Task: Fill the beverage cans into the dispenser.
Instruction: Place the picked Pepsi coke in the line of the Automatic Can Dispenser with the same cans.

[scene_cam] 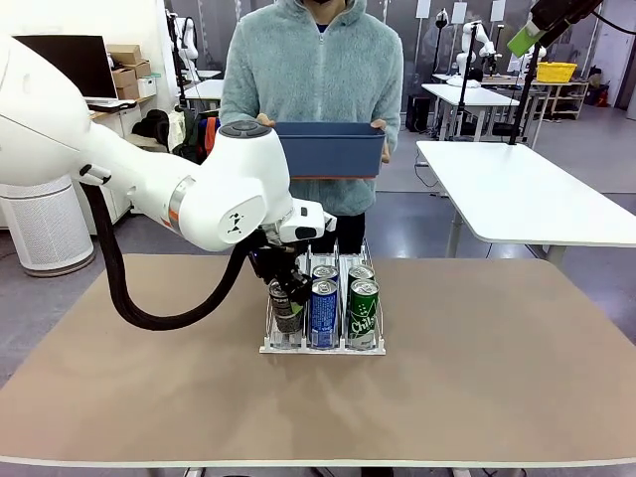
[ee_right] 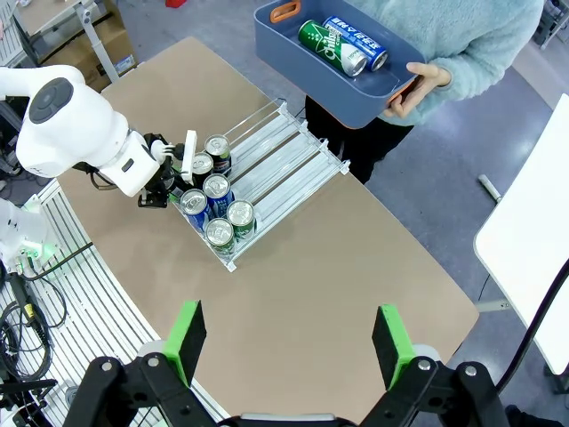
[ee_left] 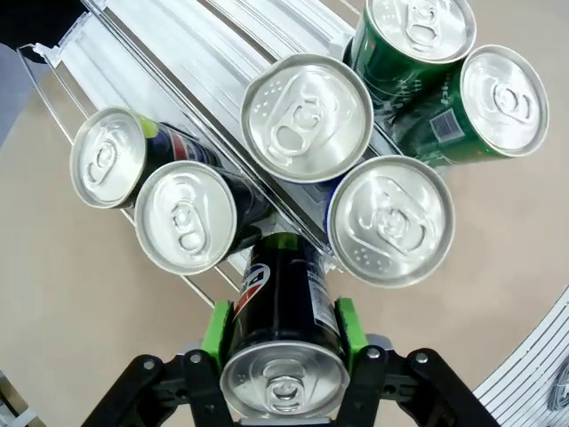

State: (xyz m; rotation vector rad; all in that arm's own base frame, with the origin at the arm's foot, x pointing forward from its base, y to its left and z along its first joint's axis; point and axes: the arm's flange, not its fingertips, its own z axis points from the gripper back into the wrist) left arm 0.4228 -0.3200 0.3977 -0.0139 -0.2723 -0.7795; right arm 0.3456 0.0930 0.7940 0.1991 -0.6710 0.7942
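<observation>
Black slim aluminium can (ee_left: 283,302), clamped in the left gripper (ee_left: 284,331) at lower centre, could catch a rail of the white wire-divided dispenser rack (ee_right: 283,153) and topple neighbouring silver-topped cans (ee_left: 185,216).

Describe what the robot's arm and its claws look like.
The left arm is glossy white with rounded joints, a dark grey cap on one joint, and a black ribbed hose trailing from it. The left claw and right claw are black with bolted links and bright green finger pads.
</observation>
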